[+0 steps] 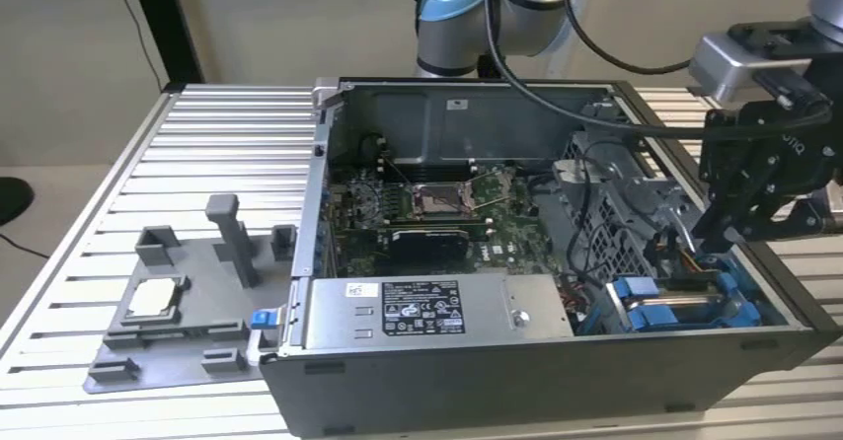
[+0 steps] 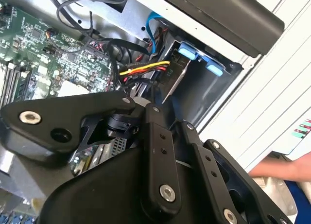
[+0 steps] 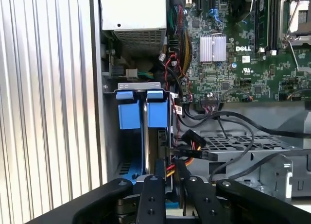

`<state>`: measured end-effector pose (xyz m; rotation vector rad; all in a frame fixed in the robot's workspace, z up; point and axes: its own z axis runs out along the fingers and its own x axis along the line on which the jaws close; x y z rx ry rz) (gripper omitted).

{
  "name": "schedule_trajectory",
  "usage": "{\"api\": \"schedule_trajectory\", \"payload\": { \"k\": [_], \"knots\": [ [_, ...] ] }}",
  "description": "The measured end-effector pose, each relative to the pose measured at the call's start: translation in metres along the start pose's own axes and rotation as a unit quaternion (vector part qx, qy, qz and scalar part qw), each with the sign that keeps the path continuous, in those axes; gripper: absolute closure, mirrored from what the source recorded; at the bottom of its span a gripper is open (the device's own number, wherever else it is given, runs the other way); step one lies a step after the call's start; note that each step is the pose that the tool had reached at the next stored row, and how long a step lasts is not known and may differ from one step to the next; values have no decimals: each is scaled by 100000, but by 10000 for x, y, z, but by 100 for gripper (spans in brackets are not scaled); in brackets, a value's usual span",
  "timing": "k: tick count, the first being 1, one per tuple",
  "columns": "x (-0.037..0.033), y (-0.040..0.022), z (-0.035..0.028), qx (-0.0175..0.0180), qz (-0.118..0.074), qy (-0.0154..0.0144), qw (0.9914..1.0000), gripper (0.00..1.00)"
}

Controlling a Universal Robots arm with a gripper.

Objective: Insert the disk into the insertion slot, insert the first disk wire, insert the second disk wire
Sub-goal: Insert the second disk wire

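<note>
Lying seated in the insertion slot (image 1: 737,307) at the near corner of the open grey computer case (image 1: 527,381), toward the exterior view's right: the disk (image 1: 672,307), directly below the claw (image 1: 722,245). Showing in the first wrist view as two bright blue carrier tabs (image 3: 141,110) with a silver metal edge between them, just beyond the claw's black fingers (image 3: 156,178). Running with its long axis along the bay, on edge, blue tabs pointing toward the silver power supply box (image 1: 428,309) next to it.

Hanging over the end of the disk opposite the tabs: the claw, its two thin fingers drawn close together about a bundle of yellow, red and black wires (image 3: 187,151); whether actually pinching the connector, impossible to tell. In the second wrist view, the same yellow and red wires (image 2: 146,67) leading toward the bay beside the blue tabs (image 2: 199,56).

Materials: matte black linkage plates with bright screws on the claw; smooth blue plastic on the carrier; perforated grey sheet metal on the drive cage (image 3: 233,144); green motherboard (image 1: 428,203) inside the case; ribbed aluminium bench (image 1: 158,164) beneath; grey plastic fixture tray (image 1: 185,292) on the bench, right beside the case.
</note>
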<state>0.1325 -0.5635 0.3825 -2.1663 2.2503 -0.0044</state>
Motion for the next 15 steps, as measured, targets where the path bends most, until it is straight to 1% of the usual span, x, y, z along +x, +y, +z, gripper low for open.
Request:
{"api": "schedule_trajectory", "payload": {
  "k": [2,4,15],
  "knots": [
    [-1,-1,-82,-14,60,6,100000,0],
    [-1,-1,-122,-22,88,7,100000,0],
    [-1,-2,-122,-24,89,7,100000,0]
  ]
}}
